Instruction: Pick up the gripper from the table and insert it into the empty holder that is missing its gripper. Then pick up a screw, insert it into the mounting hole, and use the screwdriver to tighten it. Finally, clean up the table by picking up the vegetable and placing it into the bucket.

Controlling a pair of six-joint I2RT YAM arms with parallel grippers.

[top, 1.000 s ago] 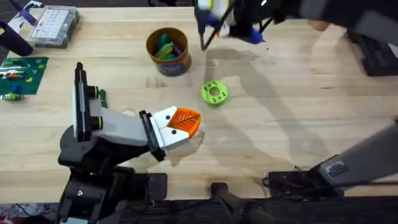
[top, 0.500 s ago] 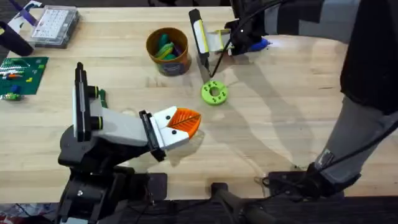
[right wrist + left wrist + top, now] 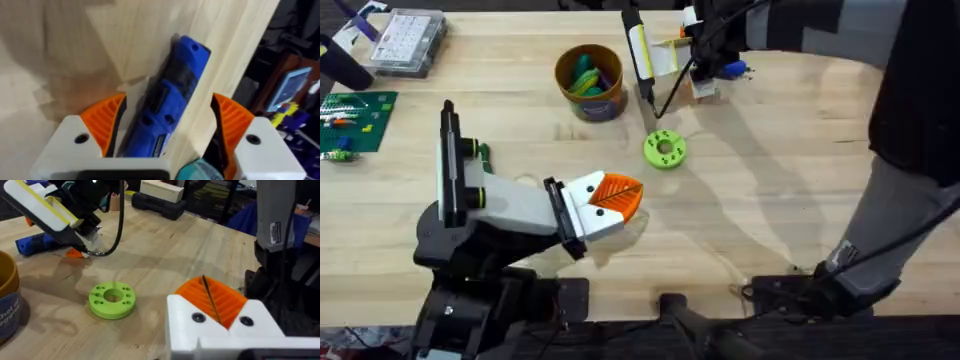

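Right claw down over the screwdriver, pads apart, just let go of it.

Right claw (image 3: 165, 137) stands spread with the screwdriver (image 3: 167, 100) lying between its orange ribbed pads (image 3: 102, 120), neither pad visibly touching it. A second ago this arm was higher and blurred near the table's far edge; half a second ago it was close to its present spot, and now it sits low over the tool (so setting it down looks like the step in hand; no holder or screw seen). Screwdriver: smooth blue plastic, pen-shaped, flat on pale grained wood near the far edge. Left claw (image 3: 615, 197) unmoved, pads together, holding nothing, white shell. Green disc (image 3: 665, 150) with holes lies between the arms. Bucket (image 3: 590, 85), orange-rimmed, stands behind it, green pieces inside; the vegetable I cannot tell apart.
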